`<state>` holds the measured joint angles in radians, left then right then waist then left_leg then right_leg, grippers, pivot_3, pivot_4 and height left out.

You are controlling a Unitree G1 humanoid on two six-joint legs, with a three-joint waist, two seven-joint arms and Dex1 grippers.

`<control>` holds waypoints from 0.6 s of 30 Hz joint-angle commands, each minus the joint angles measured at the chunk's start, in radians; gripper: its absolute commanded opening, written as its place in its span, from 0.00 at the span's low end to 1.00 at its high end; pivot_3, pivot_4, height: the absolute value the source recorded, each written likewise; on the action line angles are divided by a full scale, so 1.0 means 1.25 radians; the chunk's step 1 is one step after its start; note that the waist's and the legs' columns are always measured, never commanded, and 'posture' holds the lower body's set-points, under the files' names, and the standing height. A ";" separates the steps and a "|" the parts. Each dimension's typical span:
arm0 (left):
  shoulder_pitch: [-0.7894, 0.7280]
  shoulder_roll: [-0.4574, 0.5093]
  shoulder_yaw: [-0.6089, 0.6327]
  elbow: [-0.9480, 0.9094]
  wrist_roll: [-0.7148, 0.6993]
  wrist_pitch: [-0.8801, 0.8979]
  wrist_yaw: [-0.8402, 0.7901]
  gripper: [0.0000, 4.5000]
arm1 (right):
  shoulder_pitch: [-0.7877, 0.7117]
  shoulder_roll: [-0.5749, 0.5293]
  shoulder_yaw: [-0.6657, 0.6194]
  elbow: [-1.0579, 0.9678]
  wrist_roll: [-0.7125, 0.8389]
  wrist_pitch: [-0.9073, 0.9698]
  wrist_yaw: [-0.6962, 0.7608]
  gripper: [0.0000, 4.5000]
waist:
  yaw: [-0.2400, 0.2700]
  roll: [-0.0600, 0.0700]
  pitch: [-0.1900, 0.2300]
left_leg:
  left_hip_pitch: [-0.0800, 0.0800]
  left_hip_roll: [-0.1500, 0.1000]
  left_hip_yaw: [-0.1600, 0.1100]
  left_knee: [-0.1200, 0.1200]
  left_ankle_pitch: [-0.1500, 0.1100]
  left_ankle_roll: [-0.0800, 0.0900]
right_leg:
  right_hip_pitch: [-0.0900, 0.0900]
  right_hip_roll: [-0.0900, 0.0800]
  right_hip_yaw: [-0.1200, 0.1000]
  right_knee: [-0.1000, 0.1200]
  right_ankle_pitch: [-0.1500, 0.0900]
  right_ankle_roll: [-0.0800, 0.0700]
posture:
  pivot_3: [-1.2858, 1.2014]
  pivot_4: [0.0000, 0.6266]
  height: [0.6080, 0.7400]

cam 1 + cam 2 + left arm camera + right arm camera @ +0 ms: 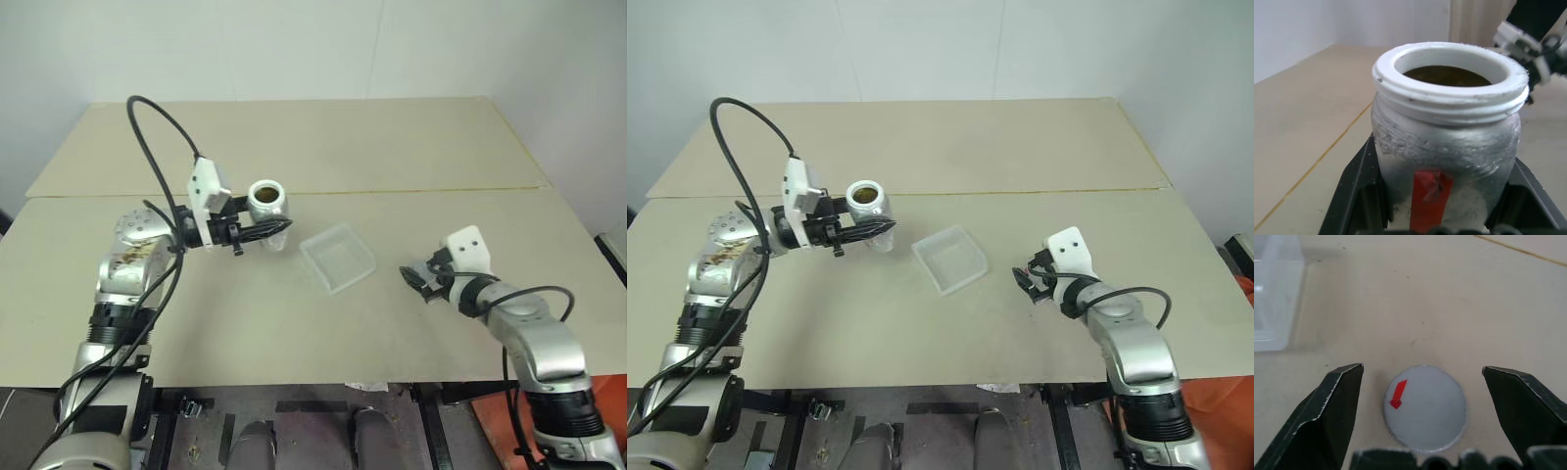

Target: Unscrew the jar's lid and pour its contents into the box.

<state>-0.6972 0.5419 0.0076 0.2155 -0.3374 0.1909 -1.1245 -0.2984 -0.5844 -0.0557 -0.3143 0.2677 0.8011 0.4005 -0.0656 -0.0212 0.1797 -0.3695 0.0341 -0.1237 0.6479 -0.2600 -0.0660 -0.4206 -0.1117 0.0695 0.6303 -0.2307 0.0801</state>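
My left gripper (277,229) is shut on the jar (267,201), which stands upright, just left of the box (337,257). The jar's white threaded mouth is uncovered, and brown contents (1447,76) show inside. A red label stripe (1430,196) faces the left wrist camera between the two black fingers (1359,191). The box is a shallow clear tray lying on the table. To its right my right gripper (421,279) is low over the table and open. The grey lid (1425,407) with its red mark lies flat on the table between its fingers (1337,406), touching neither.
The beige table (294,333) is made of two boards joined by a seam (421,191) running behind the jar. A black cable (157,137) loops above my left arm. The table's front edge lies close below both arms.
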 commanded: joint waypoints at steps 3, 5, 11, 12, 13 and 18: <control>-0.101 -0.060 -0.109 0.160 0.334 -0.362 0.320 0.43 | -0.164 -0.049 -0.114 -0.133 0.224 0.254 0.091 0.99 | 0.004 0.000 0.000 | 0.000 0.000 0.000 0.000 0.000 0.000 | 0.000 0.000 0.000 0.000 0.001 0.000 | 0.52 0.24 1.00; -0.151 -0.048 -0.179 0.258 0.500 -0.521 0.477 0.43 | -0.210 -0.052 -0.142 -0.152 0.314 0.323 0.123 0.99 | 0.006 0.000 0.000 | 0.000 0.000 0.000 0.000 0.000 0.000 | 0.000 0.000 0.000 -0.001 0.001 0.000 | 0.52 0.24 1.00; -0.420 0.011 -0.560 0.492 1.158 -0.644 1.214 0.43 | -0.271 -0.112 -0.100 -0.154 0.391 0.362 0.194 0.99 | 0.024 -0.001 0.001 | -0.003 -0.001 0.000 0.000 0.000 0.000 | -0.001 -0.001 0.000 -0.003 0.002 0.002 | 0.52 0.24 1.00; -0.455 0.004 -0.610 0.528 1.219 -0.628 1.302 0.43 | -0.276 -0.118 -0.092 -0.150 0.393 0.358 0.198 0.99 | 0.027 -0.001 0.001 | -0.003 -0.002 0.000 0.001 0.000 0.000 | -0.001 -0.001 0.000 -0.003 0.002 0.002 | 0.52 0.24 1.00; -0.486 -0.009 -0.654 0.561 1.269 -0.613 1.379 0.43 | -0.281 -0.123 -0.087 -0.149 0.396 0.355 0.204 0.99 | 0.031 -0.001 0.000 | -0.004 -0.002 0.000 0.001 0.000 0.000 | -0.001 -0.001 0.000 -0.003 0.002 0.003 | 0.52 0.24 1.00; -0.581 -0.091 -0.813 0.678 1.423 -0.548 1.601 0.43 | -0.285 -0.136 -0.081 -0.157 0.423 0.346 0.225 0.99 | 0.042 -0.001 0.001 | -0.005 -0.002 0.000 0.001 0.000 0.000 | -0.002 -0.001 0.000 -0.002 0.002 0.003 | 0.52 0.24 1.00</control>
<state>-1.3853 0.4392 -0.9736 1.0382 1.3968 -0.5261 0.7911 -0.6452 -0.7398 -0.1461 -0.4848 0.7753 1.2519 0.6727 -0.0127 -0.0223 0.1803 -0.3767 0.0317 -0.1237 0.6496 -0.2602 -0.0658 -0.4229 -0.1131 0.0690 0.6280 -0.2280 0.0842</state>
